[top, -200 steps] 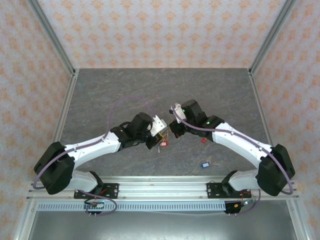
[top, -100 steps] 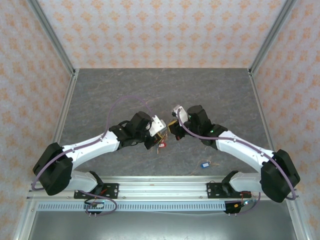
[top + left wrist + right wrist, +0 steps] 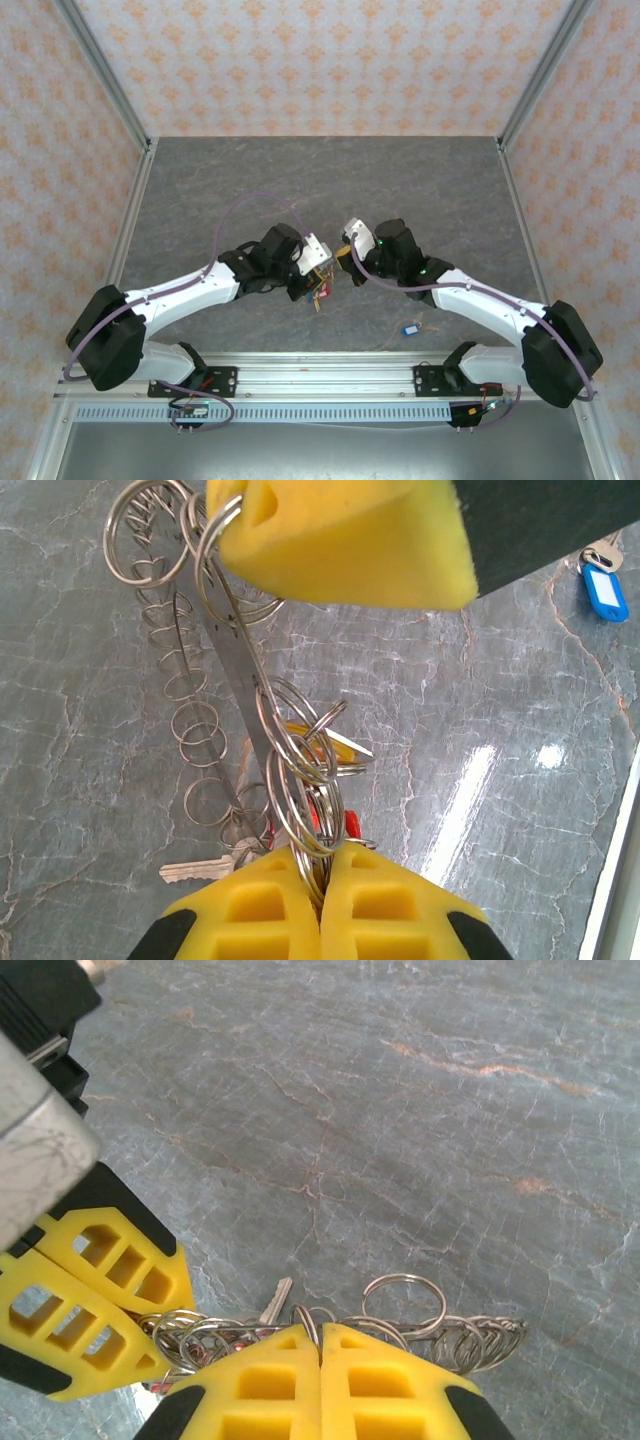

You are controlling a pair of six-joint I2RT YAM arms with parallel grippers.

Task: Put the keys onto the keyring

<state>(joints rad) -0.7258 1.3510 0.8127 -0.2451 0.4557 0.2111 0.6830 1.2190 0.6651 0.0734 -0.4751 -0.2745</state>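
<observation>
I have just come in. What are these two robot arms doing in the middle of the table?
The two arms meet above the middle of the table and hold the keyring between them. The left hand is shut on the wire loops at one end, and the right hand is shut on the loops partway along. A silver key appears to hang from it already. A key with a blue tag lies on the table near the right arm, not yet on the ring.
</observation>
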